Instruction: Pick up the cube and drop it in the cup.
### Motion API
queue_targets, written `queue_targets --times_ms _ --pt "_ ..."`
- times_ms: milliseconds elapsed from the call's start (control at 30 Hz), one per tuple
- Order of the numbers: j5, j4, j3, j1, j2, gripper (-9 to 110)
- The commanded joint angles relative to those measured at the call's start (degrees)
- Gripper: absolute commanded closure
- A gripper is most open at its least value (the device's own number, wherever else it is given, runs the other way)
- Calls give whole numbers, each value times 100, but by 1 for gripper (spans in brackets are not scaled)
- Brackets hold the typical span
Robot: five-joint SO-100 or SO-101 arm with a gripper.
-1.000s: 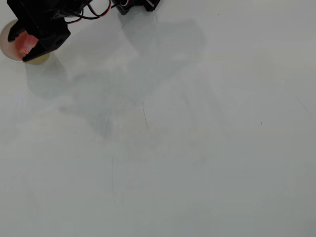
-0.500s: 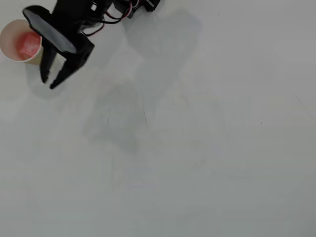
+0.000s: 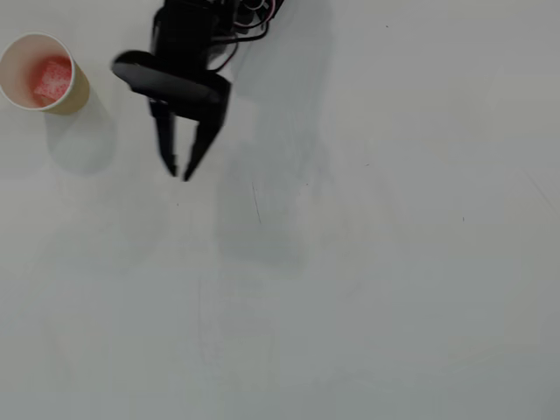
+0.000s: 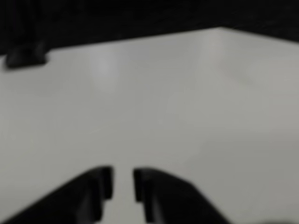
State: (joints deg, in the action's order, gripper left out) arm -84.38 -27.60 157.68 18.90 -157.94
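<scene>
In the overhead view the cream-white paper cup (image 3: 39, 74) stands at the far left top. The red cube (image 3: 51, 79) lies inside it. My black gripper (image 3: 179, 171) is to the right of the cup, well apart from it, with its fingers pointing down the picture and a small gap between the tips; it holds nothing. In the wrist view the gripper (image 4: 122, 184) enters from the bottom edge with a narrow gap between its dark fingers. Cup and cube are out of the wrist view.
The white table (image 3: 350, 262) stretches out in the overhead view. The arm's body (image 3: 197, 35) sits at the top edge. In the wrist view a dark object (image 4: 25, 55) stands at the table's far left edge.
</scene>
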Motion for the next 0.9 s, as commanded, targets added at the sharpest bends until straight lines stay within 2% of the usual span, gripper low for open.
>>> queue_targets --times_ms 0,300,867 --pt "44 -457 44 -431 -466 100" --pt "53 -1705 606 -1116 -896 101" --pt "62 -3270 1802 -1696 -1863 101"
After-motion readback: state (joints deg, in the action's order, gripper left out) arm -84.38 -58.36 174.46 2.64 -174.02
